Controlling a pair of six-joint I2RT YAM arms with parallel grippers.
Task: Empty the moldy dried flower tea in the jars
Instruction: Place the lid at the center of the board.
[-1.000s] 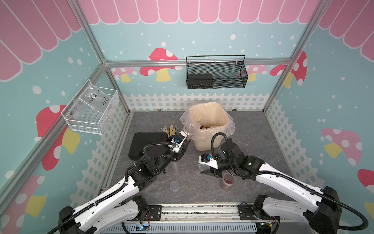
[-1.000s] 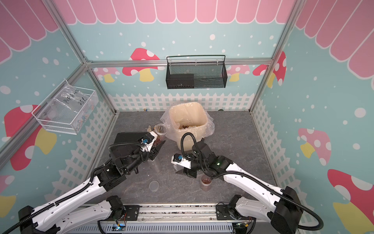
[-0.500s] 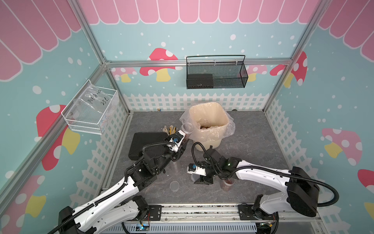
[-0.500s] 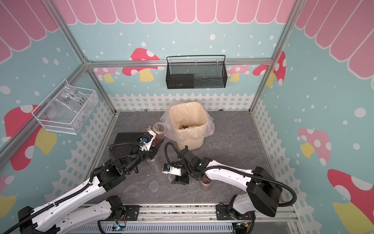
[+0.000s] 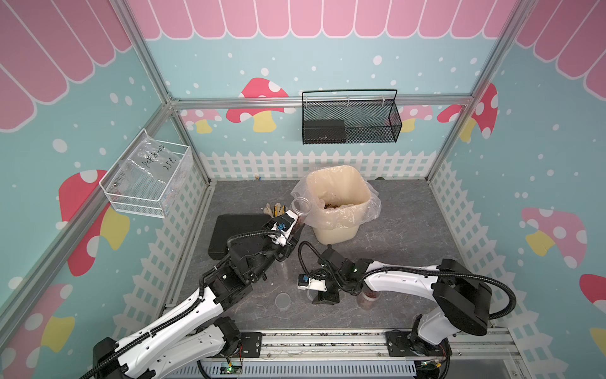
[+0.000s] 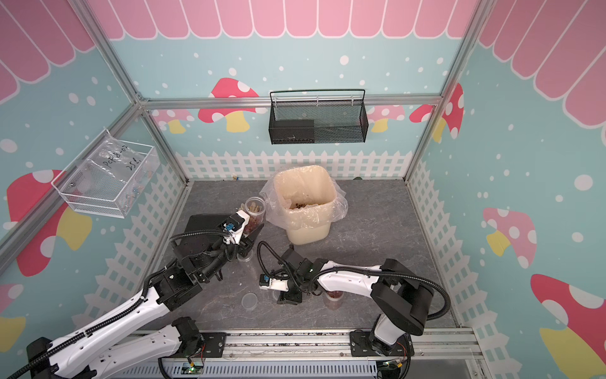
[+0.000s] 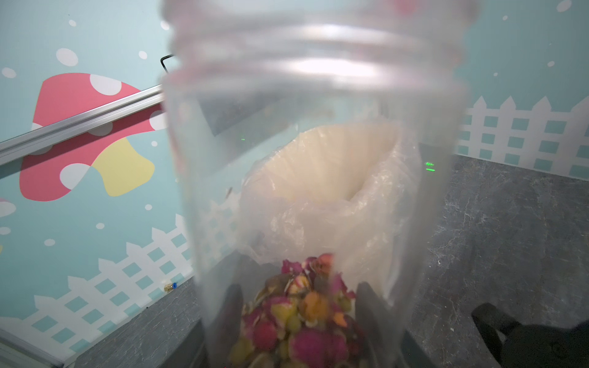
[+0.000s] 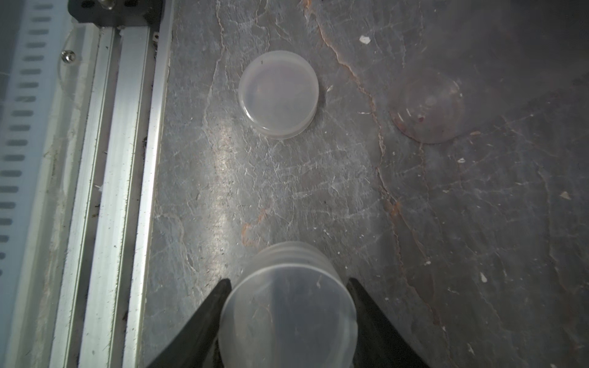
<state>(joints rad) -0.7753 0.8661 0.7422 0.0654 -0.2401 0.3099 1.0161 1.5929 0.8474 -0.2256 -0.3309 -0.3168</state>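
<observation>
Left claw [image 5: 295, 225]: clamped on the lower part of the open jar [image 5: 300, 210]. It holds the jar above the tabletop [image 5: 410, 236], just beside the bag-lined bin [image 5: 339, 229].
Open jar: it has no lid and its mouth faces up. In the left wrist view its clear wall fills most of the picture, with the bin behind it.
Tea [image 7: 299, 321]: pink, red and yellowish buds are heaped in the gripped end of the open jar.
Tea in the bin [image 6: 300, 206]: brown bits lie on the bag inside, seen in both top views.
Right claw [image 8: 288, 282]: it is low over the tabletop near the front rail [image 8: 127, 159], with its jaws apart and a small jar [image 8: 287, 318] between them. Both black fingers lie against its wall or just off it, and I cannot tell whether they press.
Small jar: translucent and apparently empty, with its threaded neck pointing away from the claw.
Loose lid [image 8: 278, 94]: lies flat on the tabletop beyond the small jar, apart from it.
Third jar [image 5: 369, 297]: stands under the right arm with reddish tea inside.
Writing: marker on a clear bag [image 5: 154, 164] in the white wire basket [image 5: 131, 203] on the left wall. It reads something like "PET 8-02", with "25" and one more mark below, though I am unsure of the first word.
Black mesh basket [image 5: 351, 131]: hangs on the back wall with a dark box inside, whose print is too small to read.
</observation>
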